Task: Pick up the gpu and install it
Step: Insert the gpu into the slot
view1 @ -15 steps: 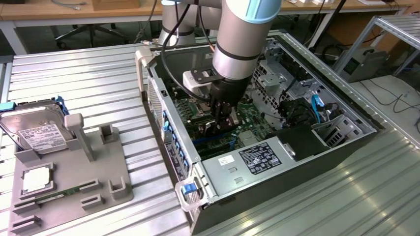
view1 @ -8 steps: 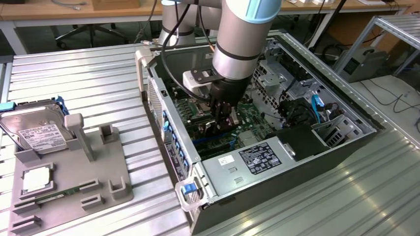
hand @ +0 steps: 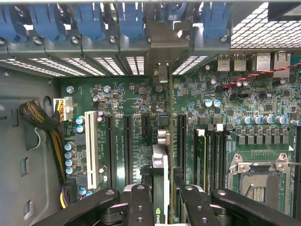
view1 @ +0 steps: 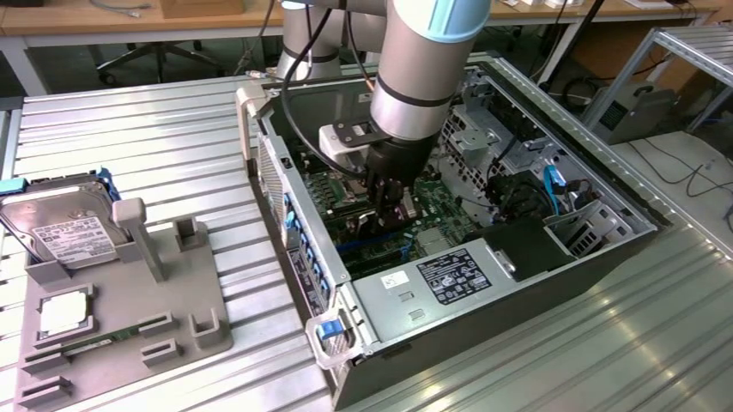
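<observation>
As the gripper (view1: 390, 202) clamps the gpu (hand: 161, 162) on edge over the motherboard (hand: 117, 101), at 11 o'clock from the power supply (view1: 452, 275), seating seems in hand, wanting a straight press

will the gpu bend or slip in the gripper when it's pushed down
Probably stiff: the gpu stands edge-on as a thin straight board with a metal bracket. Likely light, being so thin. It may pivot or slip, since the gripper pinches just one narrow stretch of it.

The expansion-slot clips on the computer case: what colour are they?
The expansion-slot clips are blue, seen best in the wrist view.
</observation>
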Action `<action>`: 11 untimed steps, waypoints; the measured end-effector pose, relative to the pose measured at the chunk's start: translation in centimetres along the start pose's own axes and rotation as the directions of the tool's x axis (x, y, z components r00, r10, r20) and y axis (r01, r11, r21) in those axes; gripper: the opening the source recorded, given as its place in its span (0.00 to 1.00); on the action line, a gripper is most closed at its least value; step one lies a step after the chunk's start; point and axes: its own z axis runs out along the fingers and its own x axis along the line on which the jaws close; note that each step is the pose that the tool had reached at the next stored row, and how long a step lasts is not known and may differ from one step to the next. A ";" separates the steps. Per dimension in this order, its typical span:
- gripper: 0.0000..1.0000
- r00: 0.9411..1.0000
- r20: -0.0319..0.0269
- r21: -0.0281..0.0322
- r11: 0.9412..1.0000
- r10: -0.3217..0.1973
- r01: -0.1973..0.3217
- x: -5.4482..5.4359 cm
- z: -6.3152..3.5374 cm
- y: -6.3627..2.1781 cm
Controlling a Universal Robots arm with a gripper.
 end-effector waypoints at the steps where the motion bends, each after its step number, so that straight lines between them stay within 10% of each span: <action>1: 0.27 1.000 0.000 0.000 1.000 0.000 0.000 0.0 0.00 0.00; 11: 0.27 0.999 0.000 -0.001 0.999 -0.037 0.037 0.0 0.03 0.00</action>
